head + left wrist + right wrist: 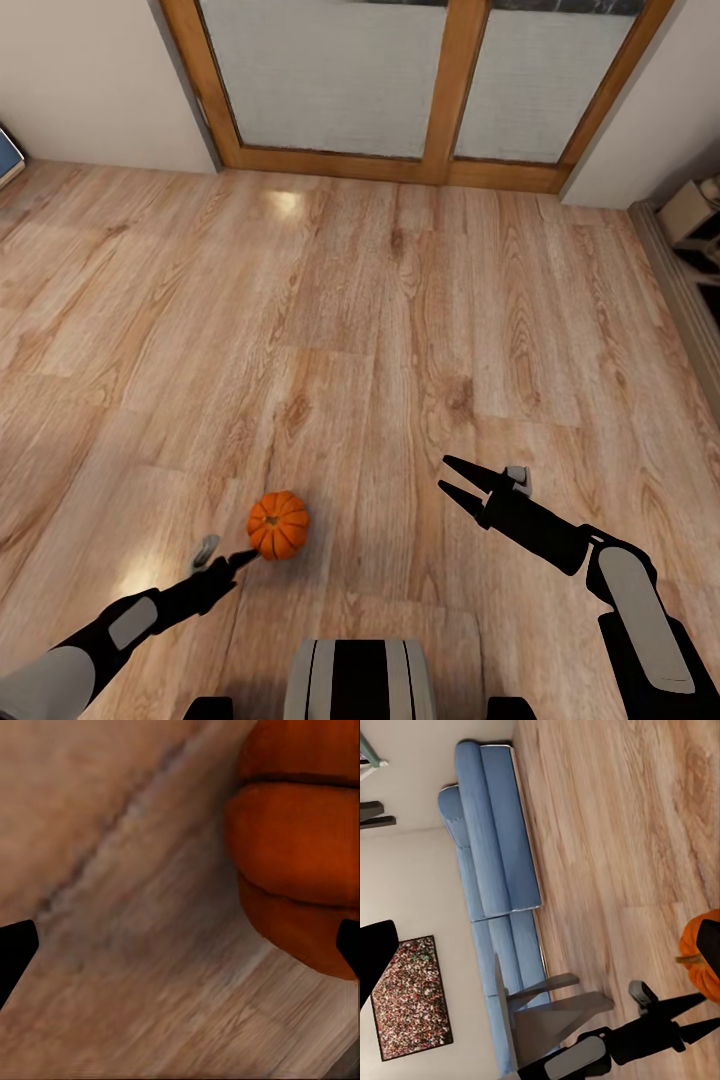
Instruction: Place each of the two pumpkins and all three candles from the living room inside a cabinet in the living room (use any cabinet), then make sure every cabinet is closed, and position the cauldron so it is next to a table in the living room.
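On the wood floor point(400, 330), pumpkin point(278, 525) upright, stem up, left end effector point(243, 558) spread beside it, right end effector point(453, 477) open

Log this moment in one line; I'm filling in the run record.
left gripper: open, tips at pumpkin | pumpkin: on wood floor | right gripper: open, empty

Home living room, blue sofa point(499, 862), framed picture point(414, 996), wood-plank floor point(400, 330)

Pale wood-plank floor point(400, 300), wood-framed frosted sliding doors point(430, 80), blue sofa point(499, 870), white walls point(90, 80).
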Motion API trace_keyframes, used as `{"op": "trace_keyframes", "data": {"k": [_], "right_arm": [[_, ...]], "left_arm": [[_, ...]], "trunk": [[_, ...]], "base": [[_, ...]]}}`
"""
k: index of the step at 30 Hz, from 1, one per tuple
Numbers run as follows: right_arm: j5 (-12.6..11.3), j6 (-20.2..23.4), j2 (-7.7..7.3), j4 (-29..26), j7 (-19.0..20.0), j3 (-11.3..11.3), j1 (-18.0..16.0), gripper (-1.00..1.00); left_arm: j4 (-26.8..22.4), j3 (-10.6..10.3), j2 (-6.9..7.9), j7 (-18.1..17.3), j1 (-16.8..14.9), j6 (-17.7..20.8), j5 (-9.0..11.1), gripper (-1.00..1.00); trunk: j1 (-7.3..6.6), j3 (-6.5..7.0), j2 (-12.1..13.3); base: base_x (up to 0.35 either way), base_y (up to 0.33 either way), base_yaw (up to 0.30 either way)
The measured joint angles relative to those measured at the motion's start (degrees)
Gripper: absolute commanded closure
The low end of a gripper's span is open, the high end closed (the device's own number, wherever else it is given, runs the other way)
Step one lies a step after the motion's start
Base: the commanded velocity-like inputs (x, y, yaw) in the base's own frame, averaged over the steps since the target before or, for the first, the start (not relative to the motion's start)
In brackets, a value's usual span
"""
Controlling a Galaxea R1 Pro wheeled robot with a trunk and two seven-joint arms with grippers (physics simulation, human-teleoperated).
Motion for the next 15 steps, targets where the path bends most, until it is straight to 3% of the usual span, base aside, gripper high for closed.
{"op": "trace_keyframes", "data": {"k": [3, 15], "right_arm": [[0.0, 0.0, 0.01, 0.0, 0.0, 0.0, 0.0, -1.0], [0.0, 0.0, 0.01, 0.0, 0.0, 0.01, 0.0, -1.0]], "left_arm": [[-0.02, -1.43, 0.06, -2.22, 0.0, -0.12, -0.02, -1.0], [-0.04, -2.03, 0.09, -7.27, 0.0, -1.51, -0.05, -1.0]], "trunk": [[0.0, 0.0, 0.0], [0.0, 0.0, 0.0]], "base": [[0.0, 0.0, 0.0], [0.0, 0.0, 0.0]]}}
